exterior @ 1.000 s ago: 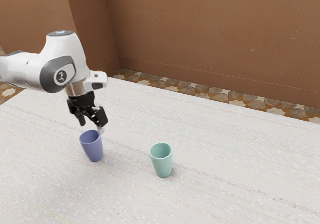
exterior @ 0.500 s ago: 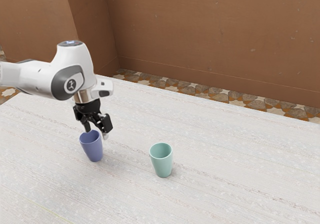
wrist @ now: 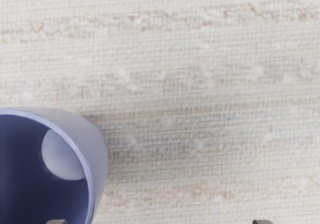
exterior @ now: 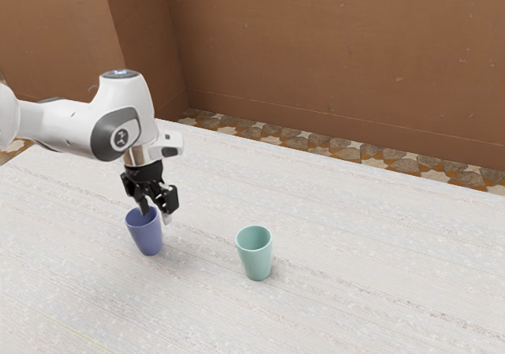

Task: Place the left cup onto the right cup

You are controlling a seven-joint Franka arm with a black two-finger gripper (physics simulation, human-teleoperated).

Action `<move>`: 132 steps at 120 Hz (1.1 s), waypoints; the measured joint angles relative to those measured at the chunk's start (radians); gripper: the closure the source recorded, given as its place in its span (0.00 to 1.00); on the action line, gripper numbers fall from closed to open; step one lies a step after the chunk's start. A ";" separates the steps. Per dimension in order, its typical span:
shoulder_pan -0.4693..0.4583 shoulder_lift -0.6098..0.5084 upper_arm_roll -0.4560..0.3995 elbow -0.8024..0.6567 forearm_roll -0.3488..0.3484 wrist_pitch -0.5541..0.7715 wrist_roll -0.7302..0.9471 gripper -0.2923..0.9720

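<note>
While its two black fingers are standing wide apart and clamping nothing, the gripper (exterior: 155,213) is hanging open right over the blue cup (exterior: 144,236). One finger seems to be dipping into the mouth, and the other is sitting just outside the rim, on the side nearer the green cup (exterior: 254,253). The blue cup is standing upright on the table (exterior: 355,236), at the exterior view's left, its long axis running vertical and its mouth facing up at the hand. It is tapering to a narrower base, plain and without a handle. From the wrist, its hollow (wrist: 30,174) is showing nothing inside but a pale round floor. The green cup is likewise standing mouth up, well apart toward the exterior view's right.
</note>
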 joint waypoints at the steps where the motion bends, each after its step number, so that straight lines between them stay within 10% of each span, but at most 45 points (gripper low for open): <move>1: 0.000 0.001 0.000 0.001 0.000 0.000 0.000 0.41; 132: 0.027 0.122 0.015 0.028 0.014 0.068 0.003 0.42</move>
